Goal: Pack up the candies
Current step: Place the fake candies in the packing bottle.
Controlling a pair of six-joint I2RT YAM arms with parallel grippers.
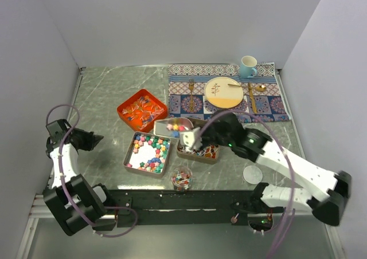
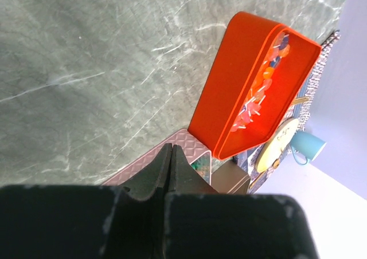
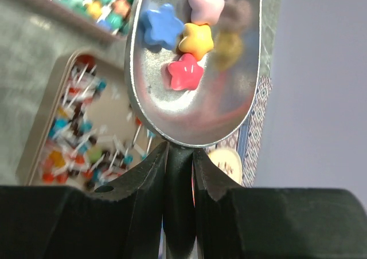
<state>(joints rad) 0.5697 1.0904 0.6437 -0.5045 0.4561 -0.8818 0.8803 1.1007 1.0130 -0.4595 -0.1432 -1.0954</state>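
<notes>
Candies (image 3: 196,41), four stars in blue, pink, yellow and red, lie in a metal scoop (image 3: 172,107). My right gripper (image 3: 180,153) clamps its handle, holding it above the metal trays (image 1: 127,154) mid-table. The scoop sits level, its long axis left to right, mouth pointing left. I judge this the carrying step; next comes tipping them into the small jar (image 1: 182,178) nearer me. My left gripper (image 2: 171,159) is closed and empty.
</notes>
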